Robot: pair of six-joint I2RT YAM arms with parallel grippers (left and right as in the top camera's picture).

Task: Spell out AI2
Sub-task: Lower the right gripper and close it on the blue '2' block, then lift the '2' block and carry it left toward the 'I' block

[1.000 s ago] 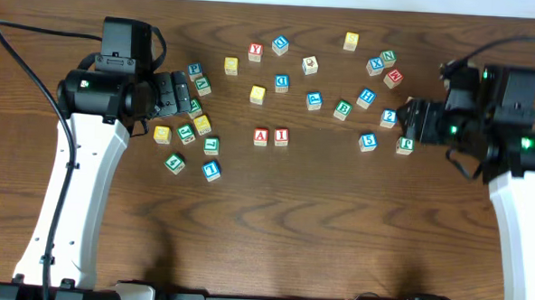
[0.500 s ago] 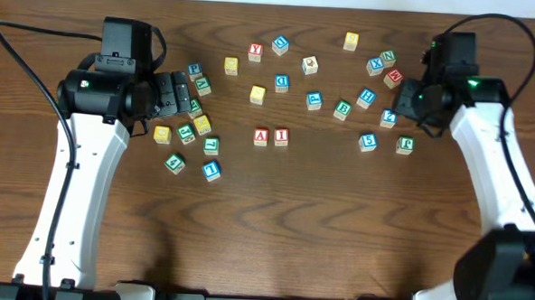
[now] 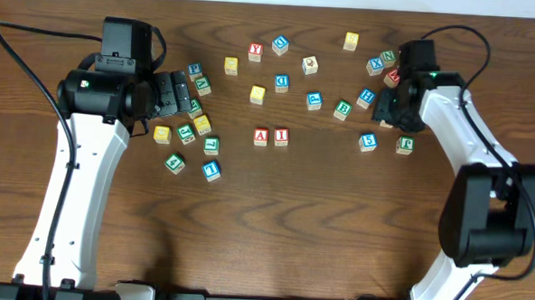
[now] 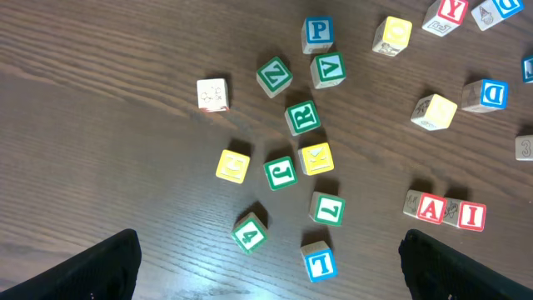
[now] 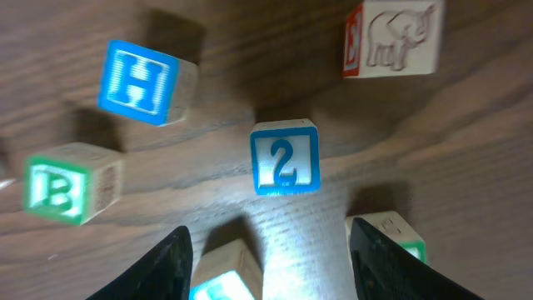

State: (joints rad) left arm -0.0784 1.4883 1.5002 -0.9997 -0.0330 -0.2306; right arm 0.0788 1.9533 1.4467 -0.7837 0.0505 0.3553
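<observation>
A red A block [image 3: 261,136] and a red I block [image 3: 281,136] stand side by side at the table's middle. They also show in the left wrist view, A [image 4: 430,207] and I [image 4: 470,215]. The blue 2 block [image 5: 285,157] lies face up just ahead of my right gripper [image 5: 271,267], which is open and empty above the table. In the overhead view the right gripper [image 3: 389,108] covers the 2 block. My left gripper [image 3: 175,93] is open and empty, hovering over the left cluster of blocks, and its fingers show in the left wrist view [image 4: 266,267].
Around the 2 block are a blue H [image 5: 140,81], a green B [image 5: 62,190], an elephant block [image 5: 391,37], a blue block [image 5: 225,279] and a green block [image 5: 396,237]. Several blocks crowd the left, among them T [image 4: 320,262], 4 [image 4: 249,233] and L [image 4: 328,208].
My right arm has swung in from the right edge, down and left, and now sits over the 2 block. The left arm and all blocks have not moved.
</observation>
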